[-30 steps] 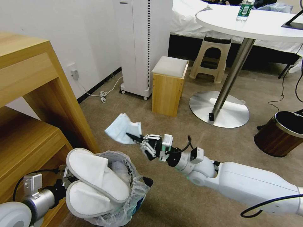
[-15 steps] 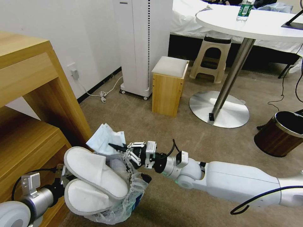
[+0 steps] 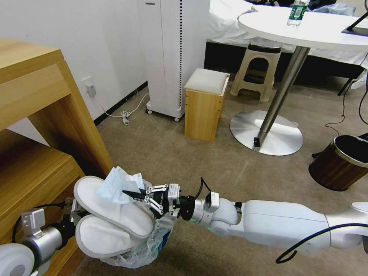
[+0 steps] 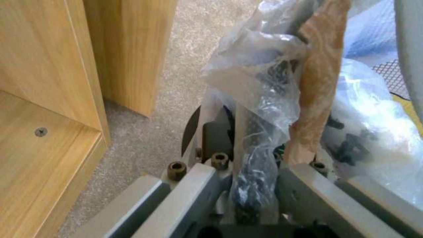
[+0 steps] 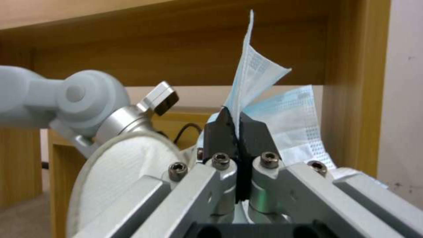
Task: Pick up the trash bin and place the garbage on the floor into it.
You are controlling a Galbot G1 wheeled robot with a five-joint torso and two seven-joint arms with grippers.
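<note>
The trash bin (image 3: 153,245), black with a crinkly clear bag, hangs low at my left. My left gripper (image 3: 73,210) is shut on its rim (image 4: 251,138) and bag (image 4: 255,66). Two white slippers (image 3: 115,216) are heaped on top of the bin and hide its opening. My right gripper (image 3: 128,193) is shut on a light-blue mask (image 3: 117,186) and holds it just above the upper slipper. In the right wrist view the jaws (image 5: 238,127) pinch a fold of the mask (image 5: 286,115), with a slipper (image 5: 128,172) right beside them. Beige carpet floor (image 3: 214,168) lies below.
A wooden shelf unit (image 3: 38,115) stands close on the left, right behind the bin. Farther off are a wooden stool (image 3: 205,103), a white floor appliance (image 3: 172,57), a round table's steel base (image 3: 266,132) and a brown metal-rimmed bin (image 3: 341,161).
My right gripper has carried the mask left and toward me, from above the carpet to just over the slippers on the bin. The left arm with the bin has barely shifted.
</note>
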